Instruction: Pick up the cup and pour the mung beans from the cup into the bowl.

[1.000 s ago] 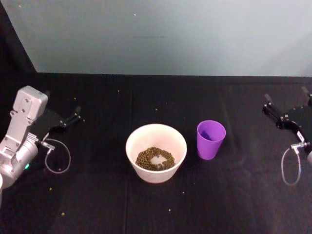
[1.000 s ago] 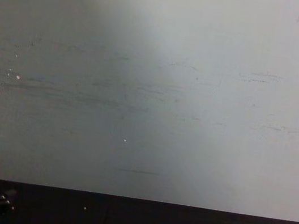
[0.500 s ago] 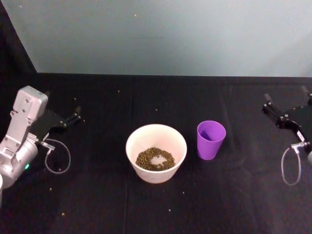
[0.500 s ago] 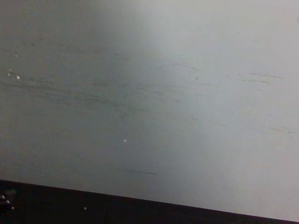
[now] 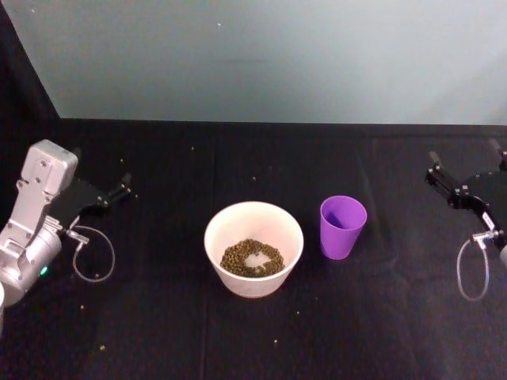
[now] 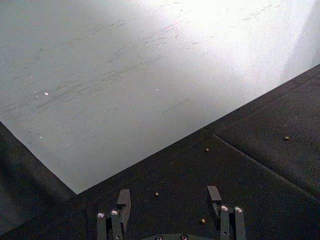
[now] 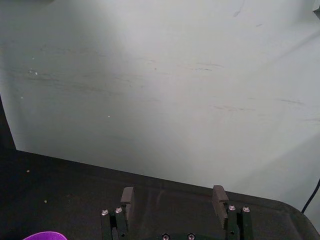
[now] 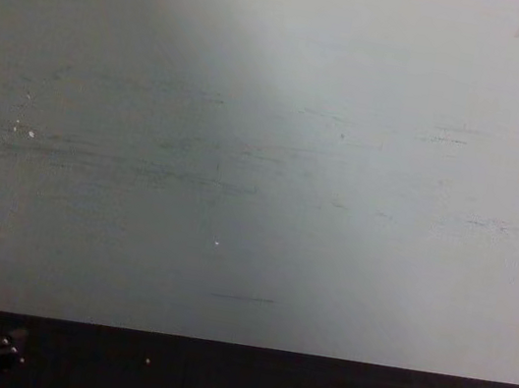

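Both pincers, left pincer (image 5: 125,184) and right pincer (image 5: 463,154), gape wide and apparently empty, well clear of the cup (image 5: 342,227).

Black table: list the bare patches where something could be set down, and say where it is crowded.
Free: the black cloth-covered table behind the wide pale round bowl, between bowl and left pincer, and between the small purple plastic cup and right pincer. Crowded: the narrow gap between bowl and cup. Stray mung beans dot the front.

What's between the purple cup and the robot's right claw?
Nothing but bare black table, as the head view shows. The cup stands apart from the open right gripper.
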